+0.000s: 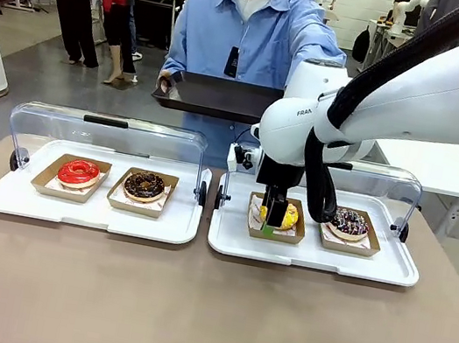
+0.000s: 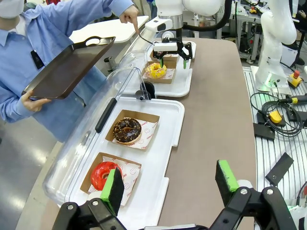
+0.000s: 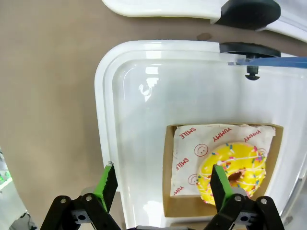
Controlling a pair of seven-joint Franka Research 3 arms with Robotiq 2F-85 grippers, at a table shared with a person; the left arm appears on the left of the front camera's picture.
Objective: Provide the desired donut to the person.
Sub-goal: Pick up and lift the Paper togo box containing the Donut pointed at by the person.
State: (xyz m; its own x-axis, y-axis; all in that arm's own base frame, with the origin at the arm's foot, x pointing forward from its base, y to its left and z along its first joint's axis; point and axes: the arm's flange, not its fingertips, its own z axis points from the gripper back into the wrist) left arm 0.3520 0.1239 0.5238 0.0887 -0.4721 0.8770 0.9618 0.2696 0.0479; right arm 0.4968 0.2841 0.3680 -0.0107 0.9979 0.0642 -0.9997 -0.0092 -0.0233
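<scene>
front view faces the person (image 1: 245,32) across the table (image 1: 188,306); both wrist views, one close overhead, seemingly share its yellow donut (image 3: 221,162).

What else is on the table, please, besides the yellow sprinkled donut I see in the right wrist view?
Observer: A dark sprinkled donut sits beside it on the same white tray. A red donut and a chocolate donut lie on the left tray.
Operator: Where is the person, please?
Observer: The person stands opposite the robot, holding a dark serving tray in one hand.
Operator: And the other hand?
Observer: That hand points a finger down, seemingly at the yellow donut.
</scene>
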